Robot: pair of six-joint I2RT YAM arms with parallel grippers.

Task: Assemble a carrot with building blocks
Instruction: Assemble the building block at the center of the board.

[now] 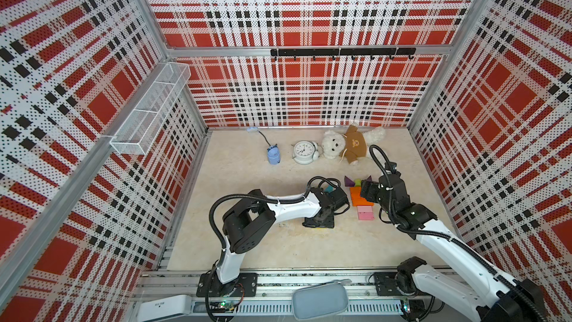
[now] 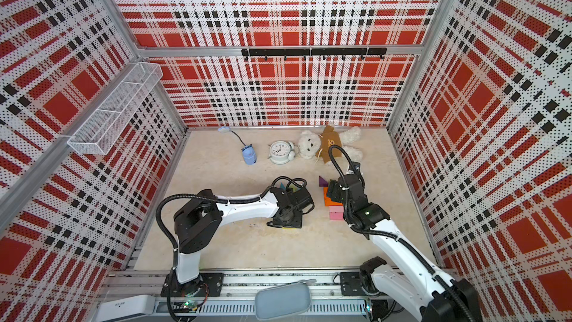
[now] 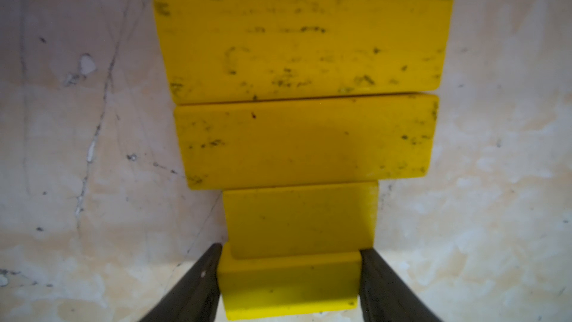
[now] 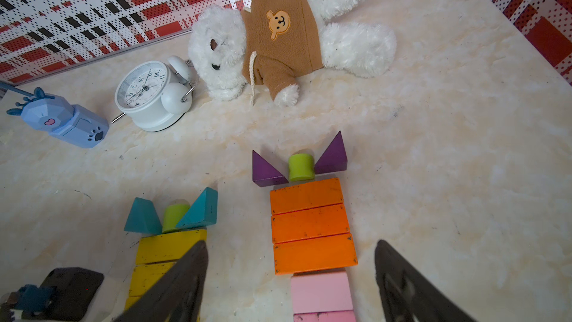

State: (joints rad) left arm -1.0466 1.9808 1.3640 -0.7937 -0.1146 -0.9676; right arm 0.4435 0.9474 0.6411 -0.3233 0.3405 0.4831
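Left jaws around block (image 3: 289, 286) beside bars (image 3: 303, 140)

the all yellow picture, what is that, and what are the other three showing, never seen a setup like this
That is a camera on the wrist of the left arm, looking past its black jaws at a row of yellow blocks on the table. The jaws sit against both sides of the end yellow block. The two wide pictures come from one camera head above both robot arms. The fourth is the wrist camera of the right arm; its jaws stand open, holding nothing. It shows two block carrots: the yellow one with teal triangles, and orange blocks ending in pink blocks, topped by purple triangles and a green stub. Near the back wall lie an alarm clock, a teddy bear and a blue toy.
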